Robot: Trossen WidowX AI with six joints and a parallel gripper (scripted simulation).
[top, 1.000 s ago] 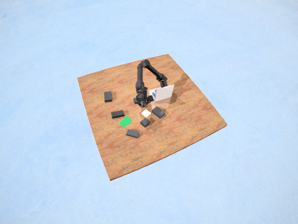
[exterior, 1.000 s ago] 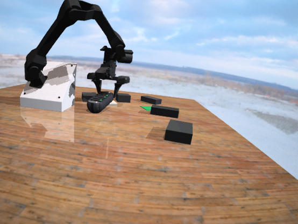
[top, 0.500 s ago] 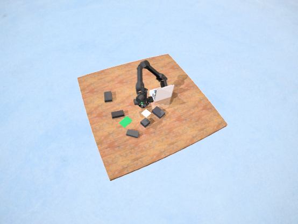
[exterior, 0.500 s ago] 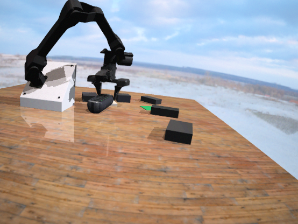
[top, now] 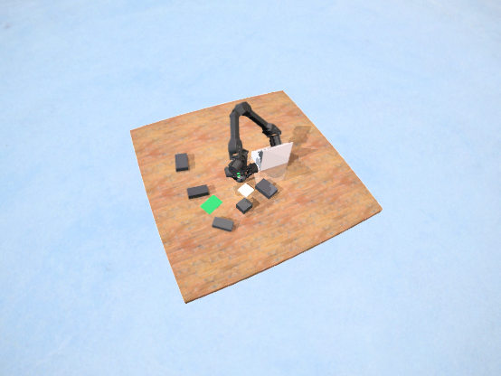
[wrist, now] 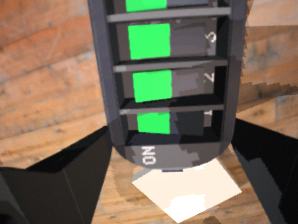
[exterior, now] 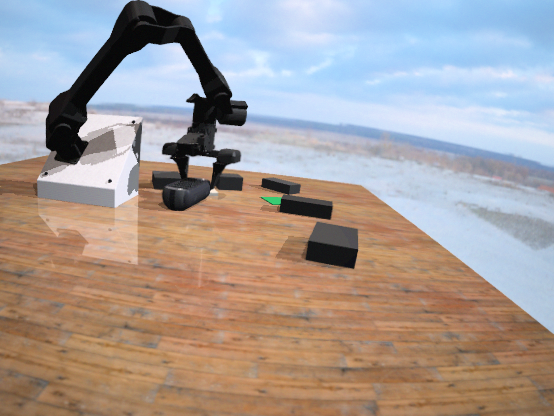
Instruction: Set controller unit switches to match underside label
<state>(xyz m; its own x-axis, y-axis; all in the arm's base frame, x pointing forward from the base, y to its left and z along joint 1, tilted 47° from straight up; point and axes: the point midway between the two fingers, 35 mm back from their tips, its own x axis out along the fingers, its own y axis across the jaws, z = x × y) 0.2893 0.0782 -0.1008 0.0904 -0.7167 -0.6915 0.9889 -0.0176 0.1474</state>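
Note:
The dark grey controller unit (top: 238,174) (exterior: 182,195) (wrist: 172,155) is low at the bench and looks nearly level; whether its whole base touches is unclear. The wrist view shows its top: switches 1, 2 and 3, part of another, and "ON" printed at the near end on the green side. Which ends are pressed is hard to tell; the remaining switches are out of frame. The underside label is hidden. My gripper (top: 241,176) (exterior: 200,183) (wrist: 169,128) points down, its fingers set wide against both long sides of the unit near the switch 1 end, shut on it.
A white wedge-shaped stand (top: 277,156) (exterior: 75,192) rises close beside the unit. A white square (top: 245,190) (wrist: 192,192) lies by its switch 1 end. A green square (top: 211,204) (exterior: 271,200) and several dark blocks (top: 266,188) (exterior: 332,245) lie around.

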